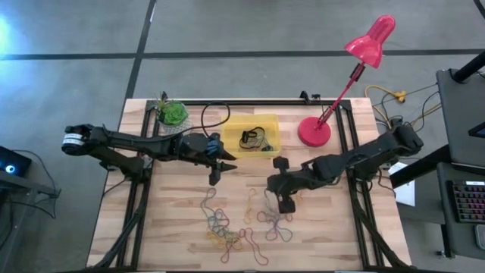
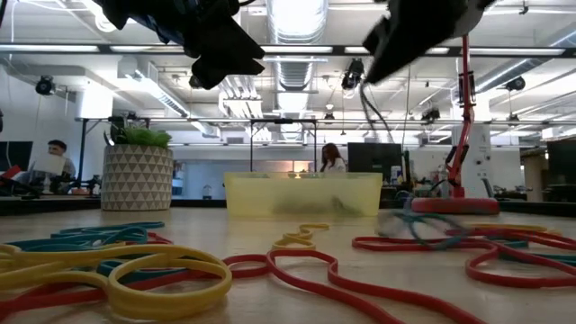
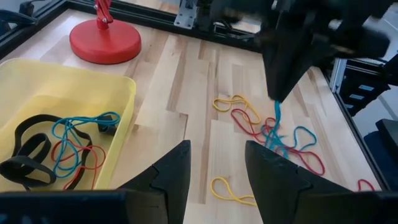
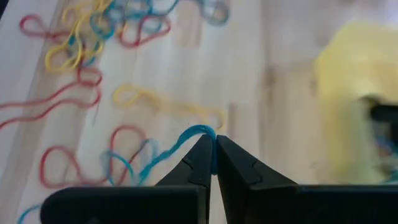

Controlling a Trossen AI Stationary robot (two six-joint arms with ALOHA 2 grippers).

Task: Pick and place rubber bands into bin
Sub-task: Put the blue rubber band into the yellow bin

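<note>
Wooden table point(image 1: 174, 227) under two dark arms, contents as follows.

Bin point(image 1: 252, 136): shallow yellow plastic tray, near the far edge of the table at its middle, between a white patterned plant pot point(image 1: 171, 115) and the round red base of a pink desk lamp point(image 1: 314, 131). It holds a thick black band point(image 3: 28, 152) plus thin blue and red bands tangled beside it.

Rubber bands point(image 1: 227, 224): loose scatter of red, yellow, blue and green loops on the near half of the table, well apart from the bin. A denser tangle lies toward the near edge; single yellow loops lie between that tangle and the bin.

Right gripper point(image 4: 214, 155): over the table on the near side of the bin, beside the scatter. Fingers pressed together at the tips, pinching one blue band point(image 4: 168, 152). The pinched end of the band is raised; the other end trails down among the red loops on the wood.

Left gripper point(image 3: 215, 163): just beside the bin's near corner on the plant-pot side, above bare wood. Fingers parted with a clear gap, nothing between them.

Black cable point(image 1: 214, 115): thin loop arching up from the left arm, between the pot and the bin.
</note>
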